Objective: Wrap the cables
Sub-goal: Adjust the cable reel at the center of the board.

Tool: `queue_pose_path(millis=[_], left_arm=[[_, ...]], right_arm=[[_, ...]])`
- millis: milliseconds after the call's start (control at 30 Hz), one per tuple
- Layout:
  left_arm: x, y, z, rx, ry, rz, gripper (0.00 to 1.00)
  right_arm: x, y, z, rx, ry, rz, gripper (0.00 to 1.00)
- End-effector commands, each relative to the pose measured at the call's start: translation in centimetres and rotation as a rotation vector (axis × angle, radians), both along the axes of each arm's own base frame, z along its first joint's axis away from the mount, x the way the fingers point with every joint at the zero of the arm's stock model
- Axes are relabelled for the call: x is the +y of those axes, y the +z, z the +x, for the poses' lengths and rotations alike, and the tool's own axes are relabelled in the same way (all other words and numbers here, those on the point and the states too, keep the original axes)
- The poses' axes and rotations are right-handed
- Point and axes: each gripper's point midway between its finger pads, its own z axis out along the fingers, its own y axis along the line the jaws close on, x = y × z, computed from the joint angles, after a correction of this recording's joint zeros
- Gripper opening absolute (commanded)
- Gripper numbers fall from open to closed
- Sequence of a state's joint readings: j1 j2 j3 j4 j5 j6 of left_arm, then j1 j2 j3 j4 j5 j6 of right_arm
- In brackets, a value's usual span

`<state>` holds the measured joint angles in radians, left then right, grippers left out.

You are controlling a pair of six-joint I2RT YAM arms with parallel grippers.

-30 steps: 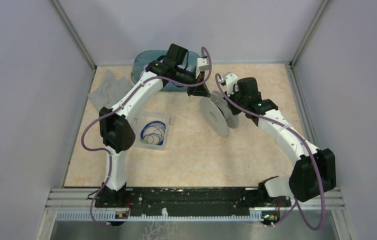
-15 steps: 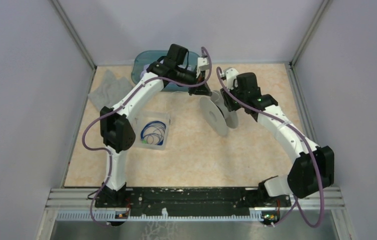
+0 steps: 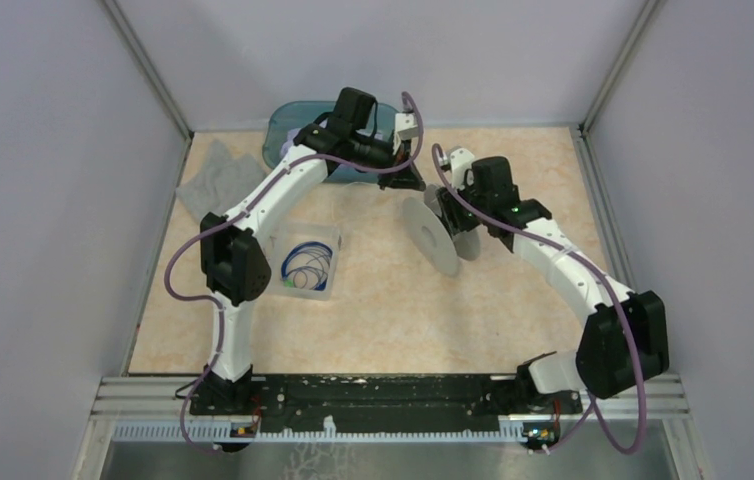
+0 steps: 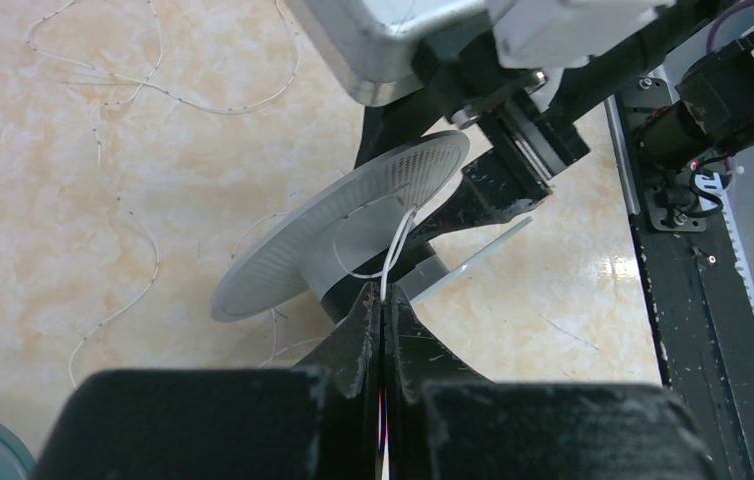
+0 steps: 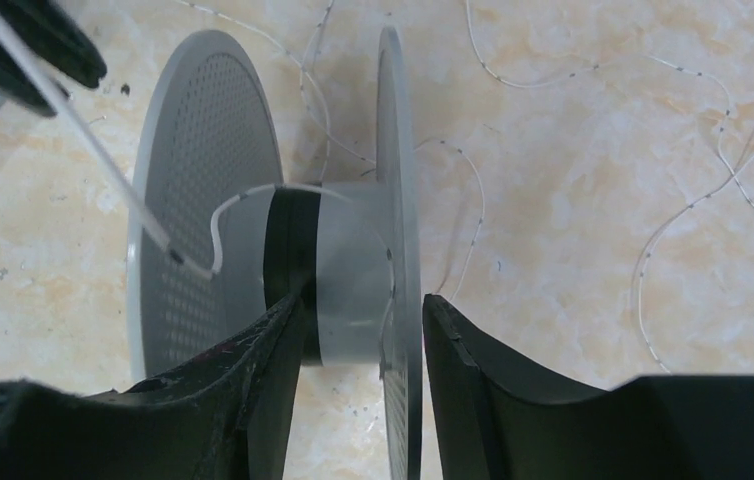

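A grey spool point(image 3: 431, 230) with two perforated flanges stands on edge at mid-table. My left gripper point(image 4: 383, 296) is shut on the whitish cable point(image 4: 399, 240), which runs from its tips to the spool's hub point(image 5: 353, 265). Seen from the right wrist, the same cable point(image 5: 103, 150) crosses in front of the left flange. My right gripper point(image 5: 361, 308) is open, its fingers on either side of the right flange point(image 5: 393, 200), with a gap on the inner side. More whitish cable point(image 5: 673, 215) lies in loose loops on the tabletop. Blue cables point(image 3: 305, 265) are coiled in a clear box.
The clear box point(image 3: 331, 245) sits by the left arm's elbow. A teal bin point(image 3: 288, 130) stands at the back behind the left arm, and a grey cloth point(image 3: 211, 175) lies at the back left. Walls close in both sides.
My right gripper's jaws have spread apart around the spool's flange and its wrist has shifted slightly. The left gripper stays shut on the whitish cable.
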<state>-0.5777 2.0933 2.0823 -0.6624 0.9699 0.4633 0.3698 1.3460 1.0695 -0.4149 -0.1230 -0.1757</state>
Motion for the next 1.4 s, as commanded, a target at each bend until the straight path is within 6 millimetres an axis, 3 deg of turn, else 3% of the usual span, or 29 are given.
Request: queue_pose_path(millis=[0, 433, 767, 1033, 1200, 1367], left_arm=[[-0.4, -0.2, -0.7, 0.033, -0.039, -0.035, 0.0], [-0.9, -0.4, -1.9, 0.126, -0.076, -0.075, 0.0], [-1.0, -0.6, -1.4, 0.139, -0.058, -0.076, 0.0], [-0.7, 0.0, -0.4, 0.117, -0.012, -0.077, 0.0], [-0.6, -0.7, 0.3, 0.096, 0.019, -0.057, 0.0], [-0.6, -1.7, 1.4, 0.103, 0.097, -0.032, 0.0]], right_arm=[[1.3, 2.0, 2.0, -0.092, 0.007, 0.081, 0.48], [1.1, 0.9, 3.2, -0.115, -0.037, 0.081, 0.34], [0.3, 0.7, 3.5, -0.126, -0.058, 0.036, 0.0], [-0.4, 2.1, 3.7, -0.165, -0.08, 0.018, 0.0], [0.1, 2.9, 3.4, -0.143, -0.073, 0.047, 0.0], [0.8, 3.6, 3.1, -0.123, -0.054, 0.102, 0.11]])
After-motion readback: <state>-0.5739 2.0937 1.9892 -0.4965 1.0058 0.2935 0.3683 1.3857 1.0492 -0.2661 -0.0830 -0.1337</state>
